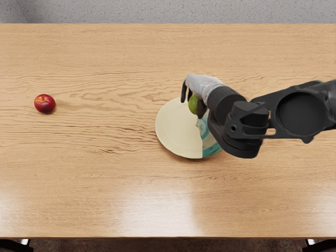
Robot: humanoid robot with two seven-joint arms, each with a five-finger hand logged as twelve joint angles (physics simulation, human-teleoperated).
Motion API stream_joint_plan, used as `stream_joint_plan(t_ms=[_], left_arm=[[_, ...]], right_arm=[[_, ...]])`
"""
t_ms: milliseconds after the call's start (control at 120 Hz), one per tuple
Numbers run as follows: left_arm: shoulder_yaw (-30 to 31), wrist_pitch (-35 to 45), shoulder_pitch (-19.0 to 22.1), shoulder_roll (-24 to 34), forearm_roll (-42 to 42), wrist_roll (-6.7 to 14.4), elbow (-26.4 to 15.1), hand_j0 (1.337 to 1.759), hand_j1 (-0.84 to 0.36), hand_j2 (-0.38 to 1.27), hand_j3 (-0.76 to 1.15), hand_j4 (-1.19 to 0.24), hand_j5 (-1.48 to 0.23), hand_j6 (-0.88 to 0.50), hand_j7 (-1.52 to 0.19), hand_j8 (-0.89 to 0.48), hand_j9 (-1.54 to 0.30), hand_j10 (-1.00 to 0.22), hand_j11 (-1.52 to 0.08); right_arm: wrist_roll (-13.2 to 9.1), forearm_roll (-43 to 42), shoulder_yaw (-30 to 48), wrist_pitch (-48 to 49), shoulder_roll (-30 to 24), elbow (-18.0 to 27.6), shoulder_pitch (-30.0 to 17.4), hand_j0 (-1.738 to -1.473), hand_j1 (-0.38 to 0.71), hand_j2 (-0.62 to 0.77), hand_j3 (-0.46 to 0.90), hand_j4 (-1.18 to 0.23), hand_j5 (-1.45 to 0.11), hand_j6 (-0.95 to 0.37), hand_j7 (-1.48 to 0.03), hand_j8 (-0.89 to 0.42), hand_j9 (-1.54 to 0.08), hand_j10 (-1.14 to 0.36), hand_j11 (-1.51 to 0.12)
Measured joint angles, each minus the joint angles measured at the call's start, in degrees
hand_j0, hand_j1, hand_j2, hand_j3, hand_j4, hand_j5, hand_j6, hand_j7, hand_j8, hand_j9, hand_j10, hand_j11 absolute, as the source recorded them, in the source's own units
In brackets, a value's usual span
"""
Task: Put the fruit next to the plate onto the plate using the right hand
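A red apple [44, 103] sits alone at the far left of the wooden tabletop [105, 173], well apart from everything else, with a small shadow under it.

Right of centre lies 1 round plate [176, 131], cream on its face. A teal band shows along its lower right rim, where the wrist covers part of it.

Over the plate's upper right part is a green fruit [193, 105], only a small patch of which shows between the fingers. The right hand [202, 86] is closed around it: 1 dark finger [184, 93] curls down on the fruit's left and another hangs just to its right, while the pale back of the hand lies above. Whether the fruit touches the plate or is held just off it cannot be told from this angle.

The black right arm [294, 113] comes in from the right edge, its bulky wrist joint overlapping the plate's right side.
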Motion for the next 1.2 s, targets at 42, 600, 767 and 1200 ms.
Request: stream_joint_plan(t_ms=[42, 600, 767, 1200], left_arm=[[0.0, 0.0, 0.0, 0.0, 0.0, 0.0, 0.0, 1.658, 0.35, 0.00, 0.00, 0.00, 0.00, 0.00, 0.00, 0.00, 0.00, 0.00, 0.00], [0.0, 0.0, 0.0, 0.0, 0.0, 0.0, 0.0, 1.658, 0.35, 0.00, 0.00, 0.00, 0.00, 0.00, 0.00, 0.00, 0.00, 0.00, 0.00], [0.0, 0.0, 0.0, 0.0, 0.0, 0.0, 0.0, 1.658, 0.35, 0.00, 0.00, 0.00, 0.00, 0.00, 0.00, 0.00, 0.00, 0.00, 0.00], [-0.1, 0.0, 0.0, 0.0, 0.0, 0.0, 0.2, 1.658, 0.35, 0.00, 0.00, 0.00, 0.00, 0.00, 0.00, 0.00, 0.00, 0.00, 0.00]], right_arm=[[0.0, -0.1, 0.1, 0.0, 0.6, -1.0, -1.4, -1.658, 0.27, 0.25, 0.00, -0.65, -0.95, -0.52, -0.90, -0.38, -0.94, -0.53, -0.92], [0.0, 30.5, 61.9, 41.0, -5.1, -19.2, -36.7, -1.658, -0.30, 0.02, 0.00, -0.05, -0.08, -0.04, -0.07, -0.03, -0.08, -0.04, -0.07], [0.0, 55.2, 72.0, 63.4, -19.7, -24.3, -51.3, -1.658, -0.33, 0.01, 0.00, -0.02, -0.03, -0.02, -0.03, -0.01, -0.03, -0.02, -0.03], [0.0, 63.1, 74.4, 69.8, -40.8, -25.5, -64.3, -1.658, -0.35, 0.00, 0.00, 0.00, 0.00, 0.00, 0.00, 0.00, 0.00, 0.00, 0.00]])
